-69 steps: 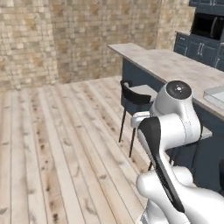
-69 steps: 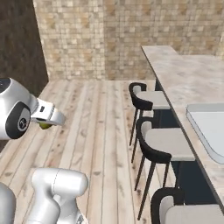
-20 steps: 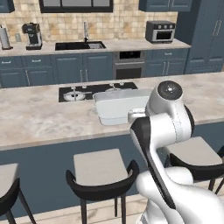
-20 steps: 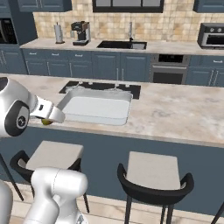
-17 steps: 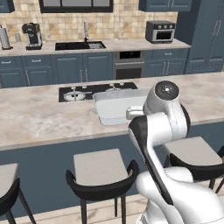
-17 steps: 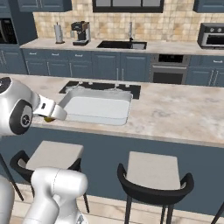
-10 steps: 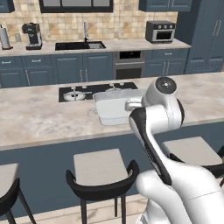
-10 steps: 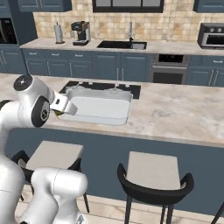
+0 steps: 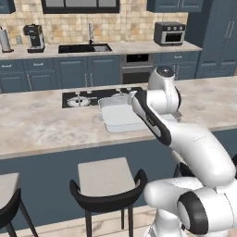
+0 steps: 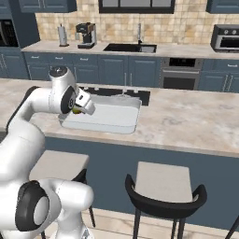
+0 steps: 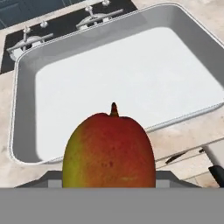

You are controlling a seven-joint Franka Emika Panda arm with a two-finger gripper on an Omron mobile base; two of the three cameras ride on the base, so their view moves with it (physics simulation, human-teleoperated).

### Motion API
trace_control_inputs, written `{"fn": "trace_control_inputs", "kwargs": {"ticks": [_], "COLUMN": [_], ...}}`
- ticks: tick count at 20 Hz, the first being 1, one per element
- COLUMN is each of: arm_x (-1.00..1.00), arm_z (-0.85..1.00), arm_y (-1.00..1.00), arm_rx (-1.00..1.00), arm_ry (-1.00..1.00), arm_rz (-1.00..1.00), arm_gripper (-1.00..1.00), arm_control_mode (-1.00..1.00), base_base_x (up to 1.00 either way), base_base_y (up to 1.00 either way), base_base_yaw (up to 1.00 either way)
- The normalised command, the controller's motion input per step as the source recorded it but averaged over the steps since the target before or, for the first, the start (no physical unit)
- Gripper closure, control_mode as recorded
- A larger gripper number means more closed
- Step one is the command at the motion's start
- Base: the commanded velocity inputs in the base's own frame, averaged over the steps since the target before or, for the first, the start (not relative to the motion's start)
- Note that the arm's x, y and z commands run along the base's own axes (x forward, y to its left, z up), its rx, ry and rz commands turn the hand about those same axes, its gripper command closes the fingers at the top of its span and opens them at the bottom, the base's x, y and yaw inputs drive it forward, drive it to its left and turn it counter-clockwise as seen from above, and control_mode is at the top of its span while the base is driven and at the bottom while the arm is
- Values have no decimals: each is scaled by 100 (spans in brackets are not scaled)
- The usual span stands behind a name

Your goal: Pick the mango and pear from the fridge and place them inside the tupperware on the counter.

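From the left base view, the white arm rises from the lower right and bends over the counter [image 9: 41,125], its upper links covering the near right part of the tupperware [image 9: 115,118], which sits on the beige stone just in front of the black cooktop [image 9: 88,97]. Three stools [image 9: 104,180] stand under the counter's near edge, and behind it the back wall carries a sink [image 9: 83,47], a coffee maker [image 9: 33,37] and a toaster oven [image 9: 169,32]. From the right base view, the arm comes up from the lower left and the gripper [image 10: 79,110] hangs over the near left corner of the tupperware [image 10: 116,119]; a small yellowish piece of the mango [image 10: 76,111] peeks out beneath the hand, clear of the container's floor. The cooktop [image 10: 140,95] lies just behind the container, and a stool [image 10: 163,184] stands below the counter edge. In the hand view, the mango [image 11: 109,151] fills the lower middle, red-orange with a green-yellow left side and its stem pointing up; the jaws are pinched on it, their tips showing on either side of the fruit. Beyond it the tupperware [image 11: 26,87] lies open with a bare white floor, the mango above its near wall, and the cooktop [image 11: 57,24] shows past the far rim.
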Motion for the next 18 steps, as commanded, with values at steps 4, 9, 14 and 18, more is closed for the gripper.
{"fn": "trace_control_inputs", "kwargs": {"ticks": [4, 9, 14, 18], "arm_x": [87, 87, 77, 60], "arm_z": [-12, -31, -54, -56], "arm_y": [4, 11, 10, 10], "arm_rx": [0, 0, 0, 0], "arm_ry": [3, 0, 6, 11], "arm_rz": [-11, -8, -7, -7], "arm_gripper": [100, 100, 100, 100], "arm_control_mode": [-100, -100, -100, -100], "base_base_x": [0, 0, 0, 0], "base_base_y": [0, 0, 0, 0], "base_base_yaw": [0, 0, 0, 0]}}
